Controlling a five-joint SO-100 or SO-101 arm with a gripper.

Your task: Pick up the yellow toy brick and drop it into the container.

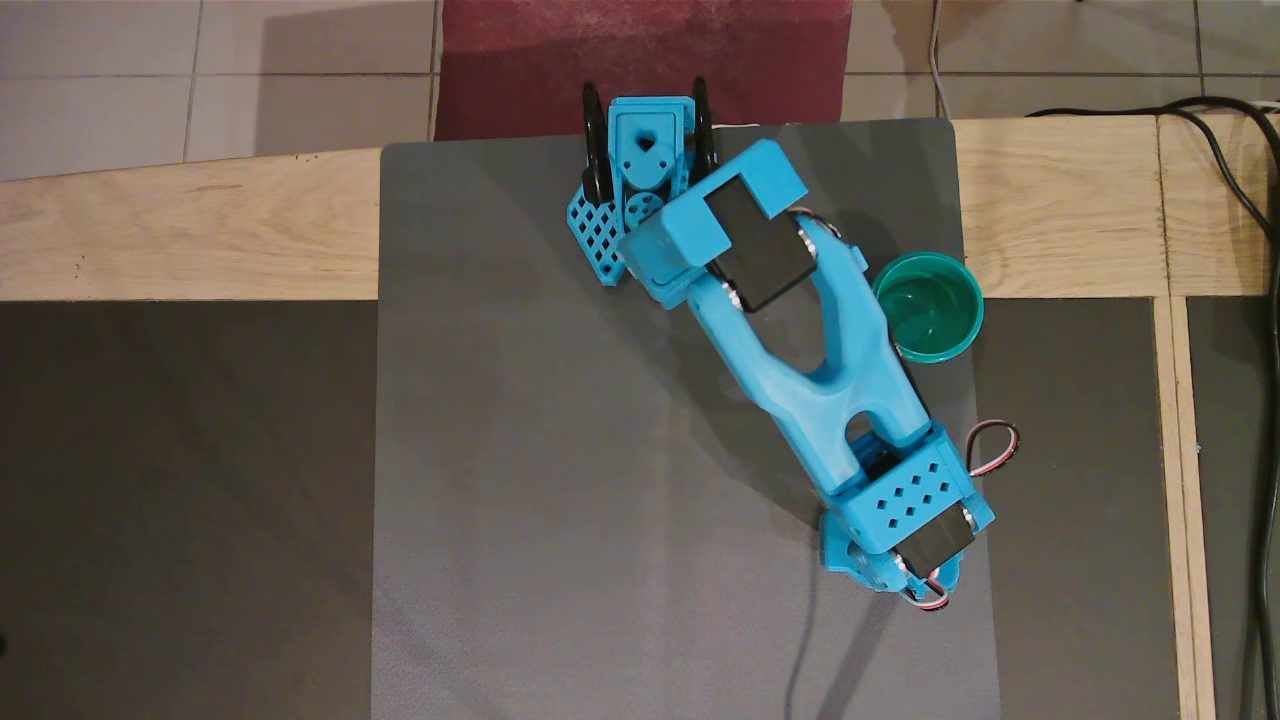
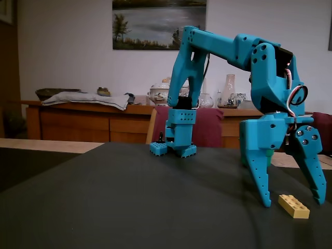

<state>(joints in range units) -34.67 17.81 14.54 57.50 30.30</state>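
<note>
Gripper [image 2: 293, 201]: fingers spread wide, pointing down, holding nothing
Brick: yellow toy brick [image 2: 293, 206] sits between the tips, nearer the 3 o'clock finger
Long axis: roughly 10-to-4 in fixed view

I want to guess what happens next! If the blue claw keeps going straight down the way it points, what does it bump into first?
Probably the mat, with the yellow toy brick lying between the open gripper fingers; depth is unclear.
</note>
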